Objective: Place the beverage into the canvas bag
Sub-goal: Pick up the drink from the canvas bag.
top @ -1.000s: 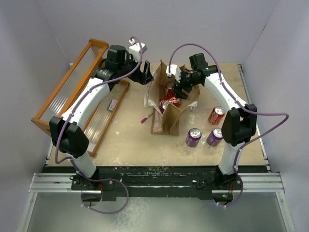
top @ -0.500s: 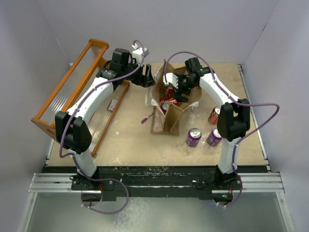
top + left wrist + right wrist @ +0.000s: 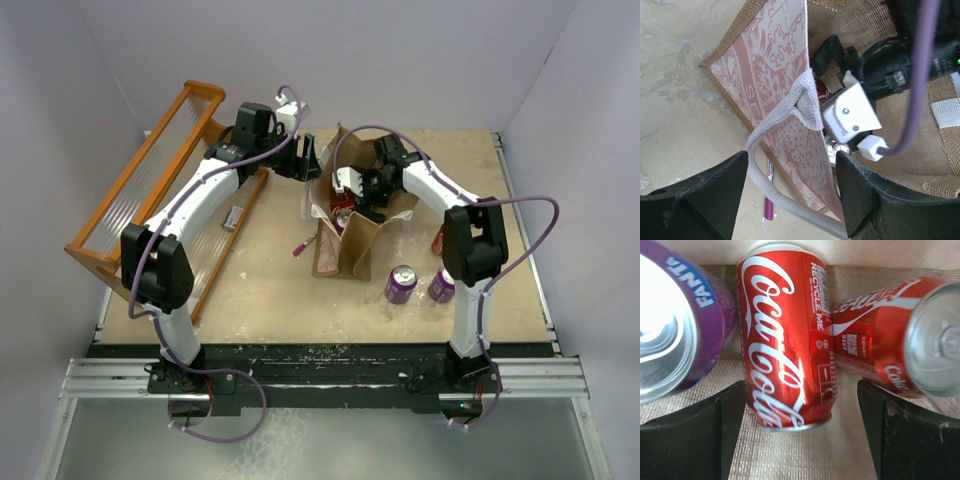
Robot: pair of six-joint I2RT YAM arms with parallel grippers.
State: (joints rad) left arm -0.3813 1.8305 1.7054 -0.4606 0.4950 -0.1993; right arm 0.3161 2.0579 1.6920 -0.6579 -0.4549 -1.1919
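- While the right jaws hang released inside the bag (image 3: 345,250), a Coke can (image 3: 785,335) lies between them, with a Fanta can (image 3: 675,325) alongside.
- Left jaws, also released, straddle the bag's handle (image 3: 807,102).
- Bag stands mid-table (image 3: 260,290).

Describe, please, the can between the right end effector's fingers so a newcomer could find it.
Look inside the canvas bag. Of three cans seen there, it is the middle one: the red Coca-Cola can showing full script, between a purple Fanta can and a tilted red can.
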